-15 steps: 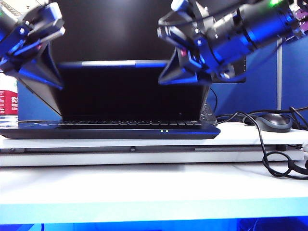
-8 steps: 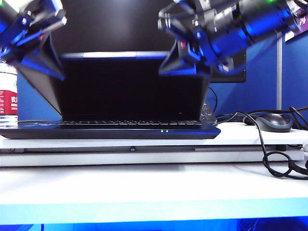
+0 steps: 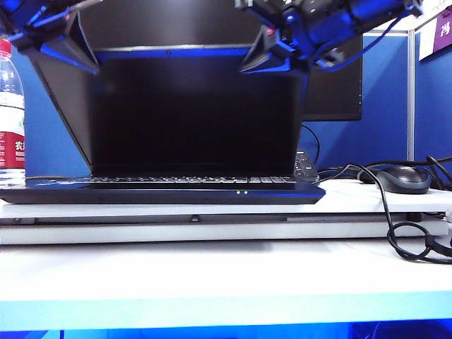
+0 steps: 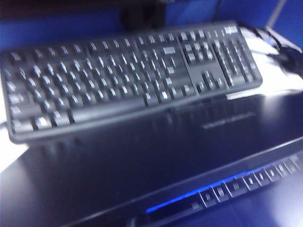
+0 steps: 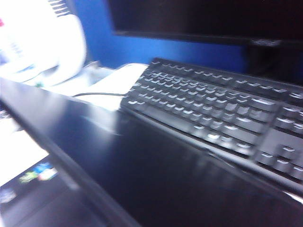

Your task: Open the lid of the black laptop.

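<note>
Blue partitions behind; black laptop [image 3: 162, 192] heavy-based; lid [image 3: 194, 113] thin, glossy, hinge-stiff; left gripper [image 3: 60, 32] and right gripper [image 3: 275, 46] at its top corners, jaw state unclear; lift by that edge.

White surface [image 3: 212, 272] carrying black laptop [image 3: 162, 192] centrally, water bottle [image 3: 10, 120] at nine o'clock, mouse [image 3: 402, 179] and cable [image 3: 395, 226] at three o'clock.
</note>
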Controlling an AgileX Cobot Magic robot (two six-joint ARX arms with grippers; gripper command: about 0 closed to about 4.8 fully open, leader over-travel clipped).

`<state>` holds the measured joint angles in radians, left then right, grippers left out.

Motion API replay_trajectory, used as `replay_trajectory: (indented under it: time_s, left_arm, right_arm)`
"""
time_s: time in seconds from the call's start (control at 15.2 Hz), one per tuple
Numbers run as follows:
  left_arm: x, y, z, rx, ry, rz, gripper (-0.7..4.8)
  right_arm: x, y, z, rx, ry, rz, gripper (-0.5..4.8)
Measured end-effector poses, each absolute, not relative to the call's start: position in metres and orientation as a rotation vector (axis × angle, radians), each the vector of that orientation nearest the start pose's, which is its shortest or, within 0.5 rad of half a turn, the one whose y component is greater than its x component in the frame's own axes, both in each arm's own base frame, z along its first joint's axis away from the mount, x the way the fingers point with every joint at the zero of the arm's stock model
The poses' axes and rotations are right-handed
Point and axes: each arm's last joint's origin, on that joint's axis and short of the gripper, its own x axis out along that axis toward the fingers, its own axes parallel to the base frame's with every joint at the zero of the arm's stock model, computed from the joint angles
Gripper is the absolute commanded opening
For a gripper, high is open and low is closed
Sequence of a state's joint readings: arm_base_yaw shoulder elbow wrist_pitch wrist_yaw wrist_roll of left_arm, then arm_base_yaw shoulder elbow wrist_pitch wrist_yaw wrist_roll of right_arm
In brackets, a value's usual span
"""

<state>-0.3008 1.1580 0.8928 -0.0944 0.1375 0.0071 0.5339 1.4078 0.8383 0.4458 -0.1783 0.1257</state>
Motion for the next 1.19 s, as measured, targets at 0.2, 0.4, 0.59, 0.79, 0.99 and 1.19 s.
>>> replay_trajectory:
  time_s: [0.2, 0.4, 0.59, 0.79, 0.99, 1.19]
  left_arm:
    - [0.245, -0.080, 0.312, 0.044, 0.328, -0.415, -0.06]
    - [0.246, -0.080, 0.328, 0.041, 0.279, -0.412, -0.06]
    - [0.245, -0.079, 0.341, 0.042, 0.285, -0.412, -0.07]
    - [0.245, -0.080, 0.350, 0.046, 0.245, -0.414, -0.07]
    - [0.244, -0.080, 0.355, 0.028, 0.254, -0.457, -0.07]
    - [0.243, -0.081, 0.352, 0.012, 0.303, -0.489, -0.07]
  right_arm:
    - [0.273, 0.161, 0.277, 0.097, 0.174, 0.682, -0.01]
    - [0.278, 0.163, 0.293, 0.104, 0.132, 0.683, -0.01]
    - [0.283, 0.165, 0.309, 0.107, 0.113, 0.689, -0.01]
    - [0.284, 0.166, 0.316, 0.105, 0.125, 0.687, -0.01]
    - [0.292, 0.165, 0.325, 0.107, 0.116, 0.678, -0.01]
    - [0.301, 0.168, 0.333, 0.108, 0.113, 0.669, -0.01]
